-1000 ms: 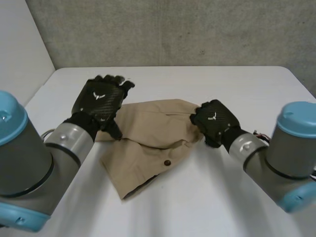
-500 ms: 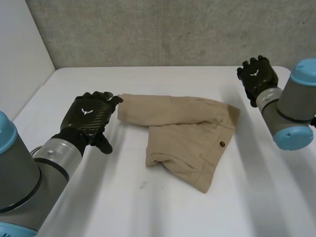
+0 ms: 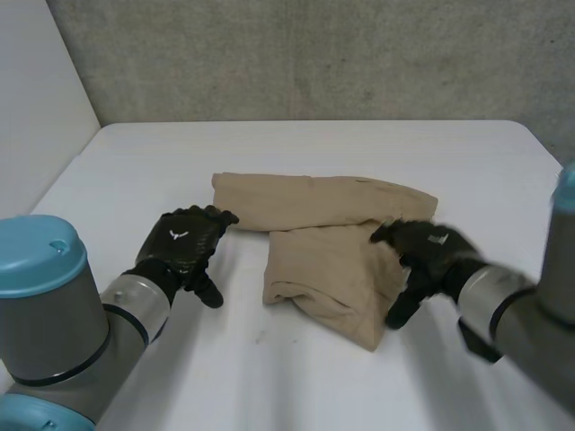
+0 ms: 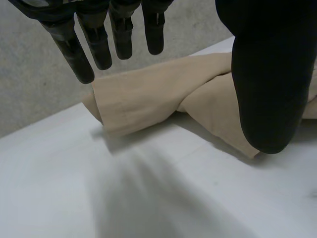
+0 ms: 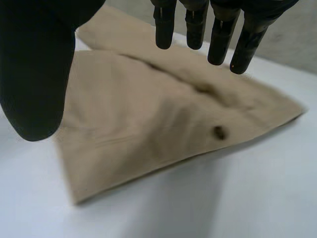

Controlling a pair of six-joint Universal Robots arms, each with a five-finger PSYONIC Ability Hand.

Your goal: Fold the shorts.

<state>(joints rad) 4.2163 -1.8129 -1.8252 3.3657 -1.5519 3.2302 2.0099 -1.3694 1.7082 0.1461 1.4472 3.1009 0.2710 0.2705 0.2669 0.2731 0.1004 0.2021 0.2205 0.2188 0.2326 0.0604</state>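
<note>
Nearest to you, both hands are low over the white table [image 3: 296, 377], one on each side of the tan shorts [image 3: 328, 235]. Your left hand [image 3: 182, 248] is open: its fingers [image 4: 99, 44] are straight and it holds nothing. Your right hand [image 3: 429, 254] is open too, with straight fingers and nothing in it. It is at the right edge of the shorts, by the little button [image 5: 218, 132] — I cannot tell if it touches the cloth. The shorts lie in the middle of the table, partly folded into a bent shape. A thick part points toward you, and one long leg lies across the far side. I think you are between folds and about to grab. Next, the left hand should reach the near part of the shorts and pinch it. The right hand should pinch its own edge — all the layers, or the fold may slip open.
</note>
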